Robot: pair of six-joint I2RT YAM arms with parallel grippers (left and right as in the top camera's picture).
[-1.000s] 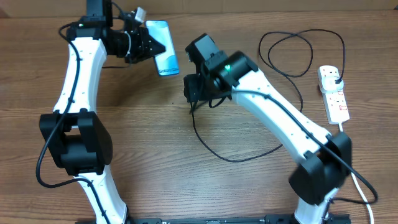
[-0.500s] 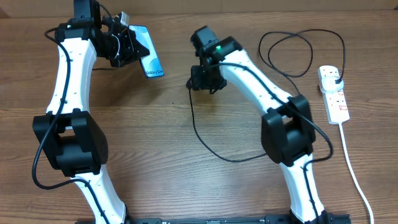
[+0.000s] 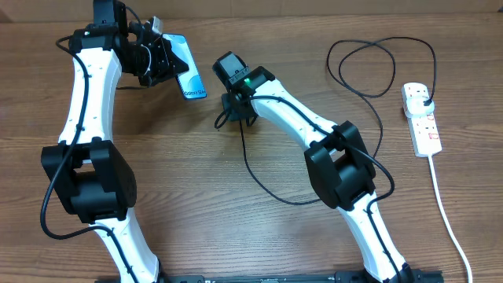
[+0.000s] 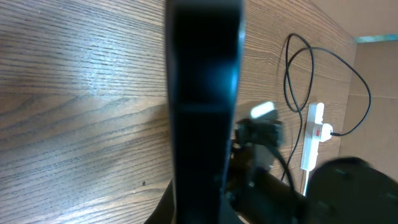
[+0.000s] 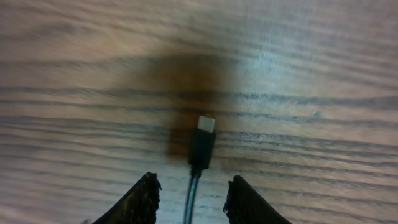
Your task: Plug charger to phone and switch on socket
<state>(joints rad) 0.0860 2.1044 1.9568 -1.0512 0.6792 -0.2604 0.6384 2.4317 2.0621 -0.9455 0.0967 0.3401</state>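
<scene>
the left gripper (image 3: 161, 59), over the far left of the brown wooden table (image 3: 236, 236), is clamped on a slim rectangular phone (image 3: 189, 72) with a light blue-cyan screen and black rim. it holds the phone off the wood and tilted. the left wrist view sees the phone (image 4: 202, 93) edge-on, as a dark upright band. just right of the phone and apart from it, the right gripper (image 3: 234, 110) is open around the long thin black charger cable (image 3: 291, 201) behind its small connector tip (image 5: 201, 144). the tip lies on the wood past the black fingers (image 5: 140, 199) and casts a shadow. from there the cable curves toward the near side, climbs right and loops. it ends in a black plug (image 3: 425, 97) seated in the white elongated power strip socket (image 3: 424, 130) with red rocker switches, at the far right. a thick white cord (image 3: 442, 206) trails from the strip toward the near edge.
</scene>
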